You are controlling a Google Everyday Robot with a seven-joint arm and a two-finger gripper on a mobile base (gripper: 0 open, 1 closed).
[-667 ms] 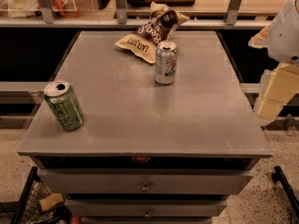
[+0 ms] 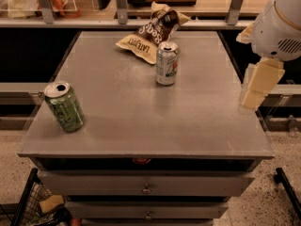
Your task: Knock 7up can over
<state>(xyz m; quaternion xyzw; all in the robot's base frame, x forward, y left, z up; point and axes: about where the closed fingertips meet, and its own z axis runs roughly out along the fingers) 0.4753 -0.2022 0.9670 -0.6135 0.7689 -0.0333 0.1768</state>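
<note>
Toward the back of the grey tabletop (image 2: 141, 121), a bit right of the middle, the 7up can (image 2: 167, 63) is standing upright, silver top up and label facing the camera. Right behind it there's a crumpled chip bag (image 2: 148, 34), brown and yellow, lying flat. The bag's edge looks like it's touching the can or just beside it, honestly can't say which.

The gripper (image 2: 253, 95) is way over at the right edge of the tabletop, hanging down from the white arm housing (image 2: 280, 27), pale yellowish and pointing downward. It's well apart from the 7up can, with bare tabletop between them. Can't tell from this angle whether it's clenched or released, but nothing is in it as far as I can see.

The other can, an all-green patterned can (image 2: 64, 106), sits near the front left corner, also upright, well apart from everything else.

Below the tabletop there are 2 drawers (image 2: 146, 185) with small knobs, and a wire basket (image 2: 28, 206) pokes in at the bottom left on the speckled floor.
</note>
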